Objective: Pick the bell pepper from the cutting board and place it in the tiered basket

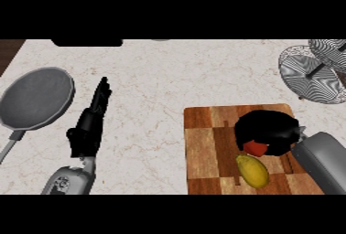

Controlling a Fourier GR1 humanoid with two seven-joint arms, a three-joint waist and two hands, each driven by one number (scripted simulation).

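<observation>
A wooden cutting board (206, 137) lies at the lower right of the counter. My right hand (267, 128) hangs over its middle, fingers curled down round a red bell pepper (255, 148), of which only a small part shows under the hand. The tiered basket (312, 73), made of grey wire mesh, stands at the far right rear. My left hand (89, 123) is held open above the counter left of the board, fingers straight and pointing away from me.
A yellow, lemon-like fruit (252, 172) lies on the board just in front of the pepper. A grey frying pan (35, 98) sits at the far left, with its handle toward me. A dark object (86, 42) lies at the counter's rear edge.
</observation>
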